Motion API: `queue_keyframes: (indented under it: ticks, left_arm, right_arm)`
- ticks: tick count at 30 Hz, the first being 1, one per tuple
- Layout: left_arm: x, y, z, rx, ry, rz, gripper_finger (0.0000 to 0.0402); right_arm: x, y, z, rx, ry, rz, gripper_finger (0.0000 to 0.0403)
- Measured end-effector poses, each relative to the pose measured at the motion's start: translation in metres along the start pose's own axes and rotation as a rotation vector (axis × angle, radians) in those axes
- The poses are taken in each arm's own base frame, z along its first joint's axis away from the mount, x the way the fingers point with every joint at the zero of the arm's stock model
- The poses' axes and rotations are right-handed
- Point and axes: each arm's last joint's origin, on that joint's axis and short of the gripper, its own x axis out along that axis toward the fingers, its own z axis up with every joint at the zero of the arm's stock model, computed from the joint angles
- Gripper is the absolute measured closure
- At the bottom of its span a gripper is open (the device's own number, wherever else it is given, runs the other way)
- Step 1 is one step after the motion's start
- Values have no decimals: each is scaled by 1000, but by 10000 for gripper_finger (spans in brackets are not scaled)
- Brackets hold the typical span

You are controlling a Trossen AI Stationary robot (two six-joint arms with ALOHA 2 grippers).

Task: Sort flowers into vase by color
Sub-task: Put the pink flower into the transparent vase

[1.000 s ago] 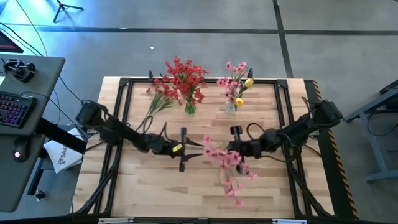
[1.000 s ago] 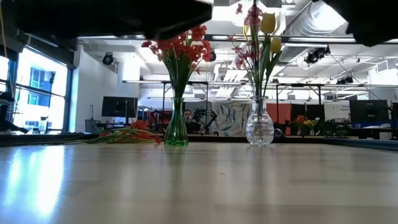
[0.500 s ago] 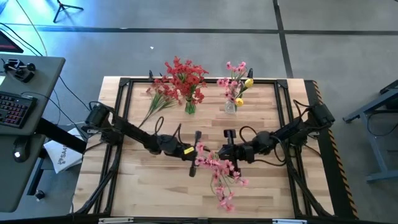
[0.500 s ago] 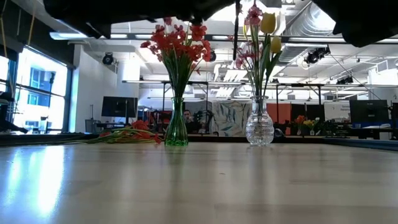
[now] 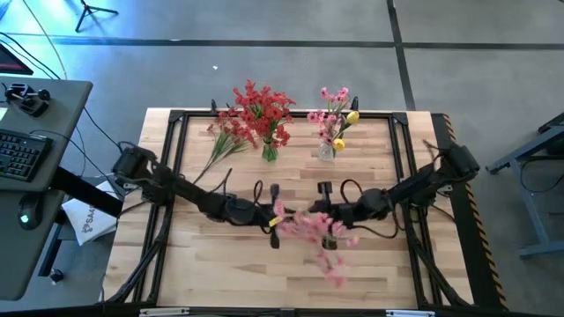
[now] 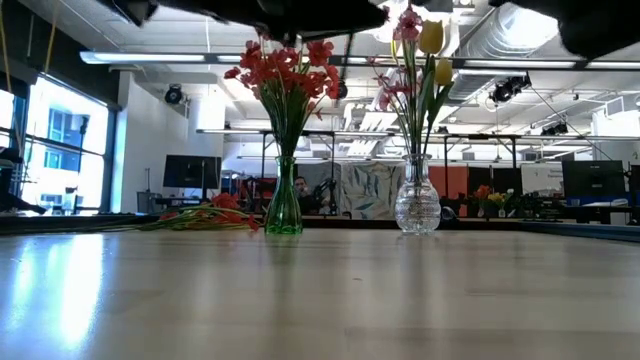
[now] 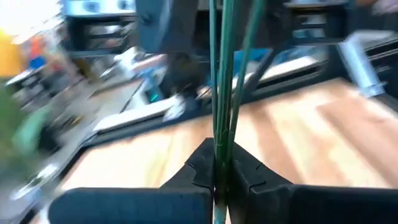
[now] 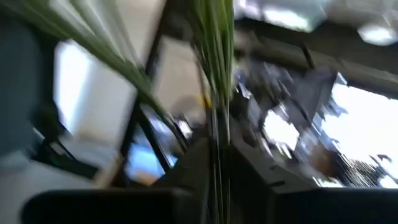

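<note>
Mid-table, the left gripper clamps the pink spray's thin stems; the right gripper sits alongside, grip unclear. Light, floppy blooms: best held low on stems.

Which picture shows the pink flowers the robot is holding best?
The high view: the pink flower spray with green stems shows whole, between the left hand and right hand. The left wrist view shows only stems pinched by its fingers; the right wrist view, blurred stems; the low view, none.
</note>
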Motion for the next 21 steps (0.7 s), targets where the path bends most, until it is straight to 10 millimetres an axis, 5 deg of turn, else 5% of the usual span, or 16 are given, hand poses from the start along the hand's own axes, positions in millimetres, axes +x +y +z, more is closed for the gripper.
queue_keyframes:
  ticks: [6,11,21]
  left_arm:
    - [-21,13,12,-16,141,155,399]
    - [-27,19,18,-24,150,185,400]
    - [-21,22,12,-32,161,185,401]
  right_arm:
    - [-15,-4,18,-16,315,-191,231]
    - [-26,-3,13,81,475,-187,164]
    - [-2,0,7,37,251,-292,166]
